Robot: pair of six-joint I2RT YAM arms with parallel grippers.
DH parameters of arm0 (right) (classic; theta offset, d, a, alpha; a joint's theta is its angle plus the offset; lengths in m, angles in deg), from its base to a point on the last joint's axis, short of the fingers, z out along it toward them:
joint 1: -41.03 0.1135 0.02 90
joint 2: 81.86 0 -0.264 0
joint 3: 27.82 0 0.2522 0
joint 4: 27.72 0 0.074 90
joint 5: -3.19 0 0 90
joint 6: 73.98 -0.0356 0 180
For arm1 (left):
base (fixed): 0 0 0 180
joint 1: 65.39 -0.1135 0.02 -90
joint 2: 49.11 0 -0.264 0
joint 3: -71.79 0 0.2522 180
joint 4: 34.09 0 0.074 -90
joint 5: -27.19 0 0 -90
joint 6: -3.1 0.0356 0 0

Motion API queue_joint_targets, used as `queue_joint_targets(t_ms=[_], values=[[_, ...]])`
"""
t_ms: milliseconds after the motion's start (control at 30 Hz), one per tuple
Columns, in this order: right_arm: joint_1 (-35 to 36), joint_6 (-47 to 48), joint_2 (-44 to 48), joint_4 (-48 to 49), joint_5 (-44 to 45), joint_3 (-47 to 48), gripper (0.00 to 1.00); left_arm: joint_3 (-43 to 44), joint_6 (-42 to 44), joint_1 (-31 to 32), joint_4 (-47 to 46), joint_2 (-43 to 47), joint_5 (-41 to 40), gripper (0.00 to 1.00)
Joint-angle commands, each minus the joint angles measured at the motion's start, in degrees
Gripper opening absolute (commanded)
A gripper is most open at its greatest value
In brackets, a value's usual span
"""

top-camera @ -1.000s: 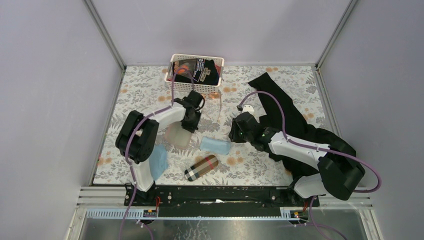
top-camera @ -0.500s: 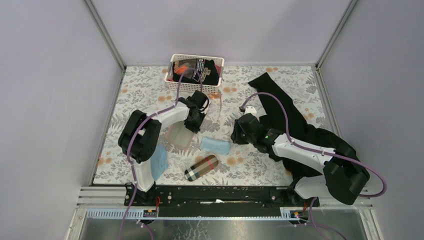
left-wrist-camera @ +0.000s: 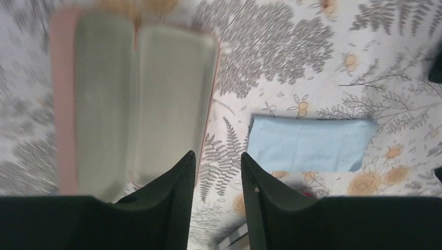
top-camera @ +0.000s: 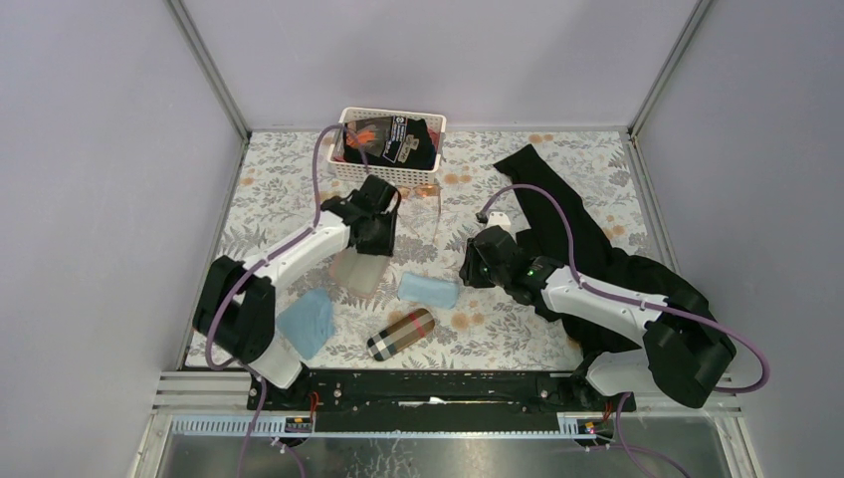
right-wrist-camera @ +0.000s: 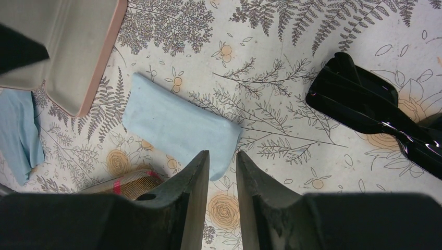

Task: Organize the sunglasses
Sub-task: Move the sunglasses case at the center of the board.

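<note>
The dark black-framed sunglasses (right-wrist-camera: pixel 365 101) lie folded on the floral cloth, to the right of my right gripper (right-wrist-camera: pixel 223 156), which hovers open and empty over the edge of a light-blue cloth (right-wrist-camera: pixel 177 125). A thin wire-framed pair of sunglasses with a pale tint shows faintly near the basket (top-camera: pixel 435 206). My left gripper (left-wrist-camera: pixel 218 156) is open with nothing between its fingers, beside the right edge of the opened pink case (left-wrist-camera: pixel 135 99), whose grey-green inside is empty. From above, the left gripper (top-camera: pixel 376 237) is over the pink case (top-camera: pixel 356 271) and the right gripper (top-camera: pixel 468 267) is just right of the blue cloth (top-camera: pixel 429 290).
A plaid case (top-camera: pixel 400 334) lies near the front edge. A second light-blue cloth (top-camera: pixel 307 321) sits by the left arm's base. A white basket (top-camera: pixel 388 175) with dark items stands at the back. A black garment (top-camera: pixel 577 239) sprawls under the right arm.
My left gripper went from shut to open above the pink case, and the left arm's elbow swung out to the left, uncovering the second blue cloth. The right arm hardly moved.
</note>
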Motion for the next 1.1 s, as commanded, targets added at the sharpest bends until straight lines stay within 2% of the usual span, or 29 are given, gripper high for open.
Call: queue_joint_targets(t_ms=[0,133,267,400,667,833,967,1067], values=[[-0.13,0.63,-0.35,1.18,0.02,0.81,0.33,-10.24,-17.79,2.44,0.18,5.55,-4.05,0.41],[-0.13,0.9,-0.82,1.5,-0.76,0.83,0.33,-18.62,-32.36,6.04,-0.05,13.0,-9.58,0.41],[-0.13,0.99,-1.73,1.94,-2.05,1.17,0.34,-24.42,-42.81,6.32,1.16,17.63,-15.1,0.42],[-0.12,1.07,-1.87,2.05,-2.6,1.31,0.34,-26.21,-47.54,5.66,1.75,16.35,-18.51,0.45],[-0.12,1.33,-0.65,1.11,-2.38,0.7,0.34,-27.78,-53.66,4.26,-1.87,14.38,-19.42,0.42],[-0.12,1.27,-0.91,1.29,-2.85,0.42,0.34,-30.71,-54.28,2.48,-6.66,14.24,-19.15,0.41],[-0.15,1.43,-1.55,1.5,-3.51,0.68,0.34,-31.28,-53.2,2.01,-9.6,11.6,-17.96,0.33],[-0.12,1.41,-1.71,1.59,-3.62,0.67,0.34,-31.29,-51.21,2.01,-11.5,10.82,-16.59,0.13]])
